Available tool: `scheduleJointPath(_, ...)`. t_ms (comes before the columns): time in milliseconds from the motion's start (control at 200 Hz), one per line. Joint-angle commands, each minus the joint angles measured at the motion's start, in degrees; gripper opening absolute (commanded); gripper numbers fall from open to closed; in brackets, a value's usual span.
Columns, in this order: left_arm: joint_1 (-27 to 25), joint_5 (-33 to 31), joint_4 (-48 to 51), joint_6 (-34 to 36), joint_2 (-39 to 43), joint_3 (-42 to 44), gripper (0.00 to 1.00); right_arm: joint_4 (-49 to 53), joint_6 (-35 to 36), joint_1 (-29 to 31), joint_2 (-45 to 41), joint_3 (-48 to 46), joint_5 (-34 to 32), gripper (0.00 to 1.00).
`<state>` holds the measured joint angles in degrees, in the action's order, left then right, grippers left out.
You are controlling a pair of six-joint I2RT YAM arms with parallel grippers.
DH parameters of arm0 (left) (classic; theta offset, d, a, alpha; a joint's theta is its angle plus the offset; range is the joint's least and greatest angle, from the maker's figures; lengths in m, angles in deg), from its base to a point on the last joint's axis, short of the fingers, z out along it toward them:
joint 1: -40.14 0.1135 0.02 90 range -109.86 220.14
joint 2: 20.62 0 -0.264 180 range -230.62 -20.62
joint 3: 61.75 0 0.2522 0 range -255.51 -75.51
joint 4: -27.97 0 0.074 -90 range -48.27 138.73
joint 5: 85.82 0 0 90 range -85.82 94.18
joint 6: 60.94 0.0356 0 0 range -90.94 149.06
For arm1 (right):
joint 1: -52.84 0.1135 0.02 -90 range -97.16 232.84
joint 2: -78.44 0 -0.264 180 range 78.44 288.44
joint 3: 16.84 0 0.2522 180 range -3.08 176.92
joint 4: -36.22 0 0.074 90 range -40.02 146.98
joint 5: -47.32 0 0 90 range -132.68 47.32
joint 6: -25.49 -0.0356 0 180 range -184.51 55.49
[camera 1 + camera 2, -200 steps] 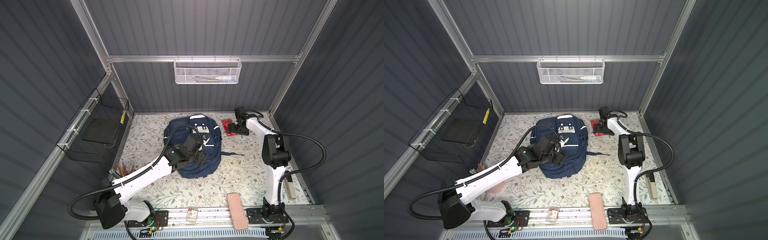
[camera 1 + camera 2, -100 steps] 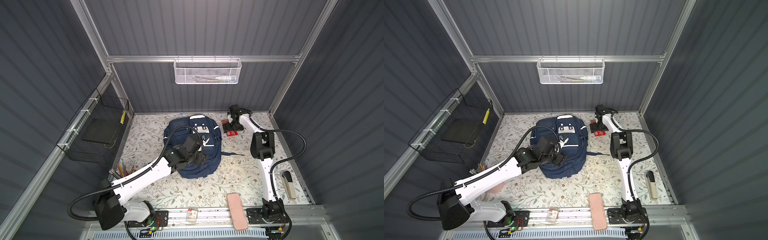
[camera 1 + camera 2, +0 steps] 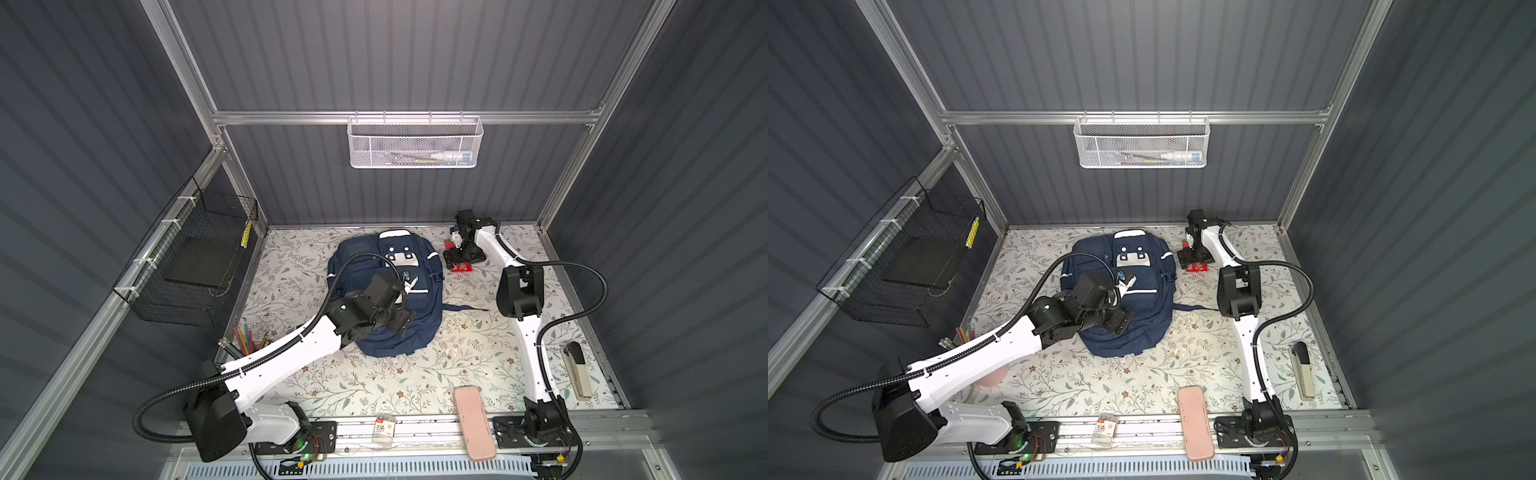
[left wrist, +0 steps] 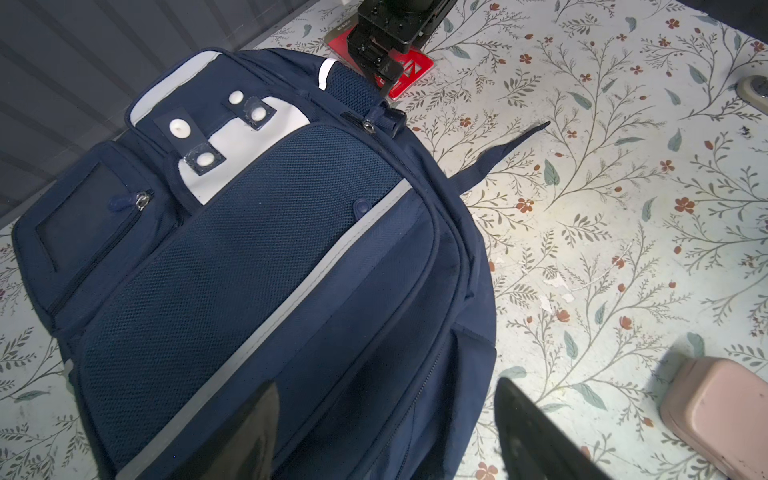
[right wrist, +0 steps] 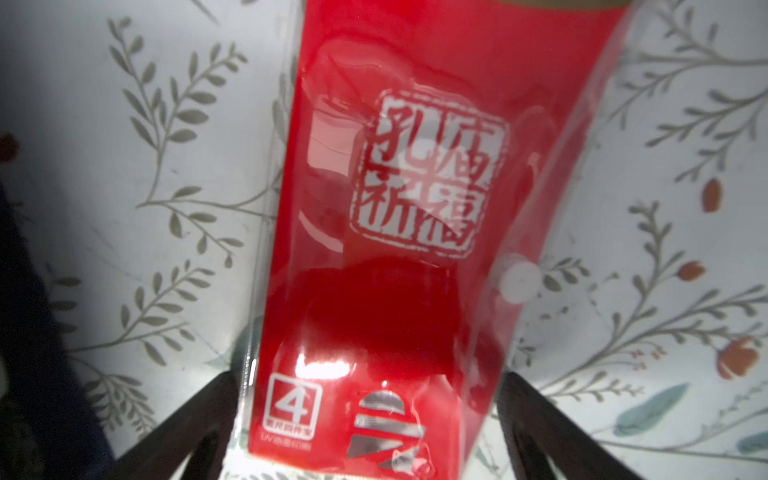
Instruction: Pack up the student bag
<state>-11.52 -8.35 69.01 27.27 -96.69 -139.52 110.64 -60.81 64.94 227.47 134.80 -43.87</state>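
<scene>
- The student bag (image 4: 257,266) is matt navy woven cloth, with coarser mesh panels, smooth grey reflective stripes, a smooth white front patch with white plastic studs, and shiny metal zip pulls.
- The red packet (image 5: 415,208) is wrapped in glossy clear plastic film that catches glare over its red print.
- The worktop (image 4: 623,208) has a smooth floral-printed cover with a faint sheen, flaked in a few spots.
- The pink case (image 4: 723,415) looks smooth and matt.
- The white basket (image 3: 414,143) is painted metal mesh; the black basket (image 3: 195,266) is thin dark wire.
- The wall panels (image 3: 395,54) are ribbed, matt dark grey; the frame rail (image 3: 291,117) is bare satin metal.
</scene>
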Motion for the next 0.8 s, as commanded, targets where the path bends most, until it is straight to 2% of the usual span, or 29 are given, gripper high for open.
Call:
scheduleJointPath(0,0.24,-2.71,1.7,0.73,1.0,-0.06,0.82,3.28,-0.19,-0.06,2.28,2.54,0.02,0.98)
scheduleJointPath(135,0.24,-3.4,2.36,1.65,1.74,-0.4,0.82,3.13,-2.17,0.62,2.74,3.53,-6.42,0.99)
scheduleJointPath(200,0.3,-3.64,2.75,1.69,1.72,-0.68,0.82,2.96,-2.61,1.14,1.85,2.95,-7.51,0.96)
scheduleJointPath(295,0.24,-3.66,2.56,1.69,1.8,-0.39,0.83,4.51,-1.55,1.53,1.79,4.08,-5.57,0.89)
scheduleJointPath(460,0.28,-3.62,2.16,1.83,1.63,-0.57,0.83,7.43,-1.3,0.57,2.52,4.5,1.33,0.88)
scheduleJointPath(600,0.28,-3.33,1.81,1.69,1.98,-0.33,0.83,11.63,-2.74,0.56,3.51,6.05,1.01,0.85)
scheduleJointPath(665,0.25,-3.15,1.72,1.45,2.07,-0.29,0.83,12.33,-3.62,0.65,2.19,3.45,0.84,0.84)
scheduleJointPath(795,0.26,-2.44,1.19,1.12,2.1,-0.27,0.83,11.3,-5.22,1.16,-3.35,-7.55,0.91,0.8)
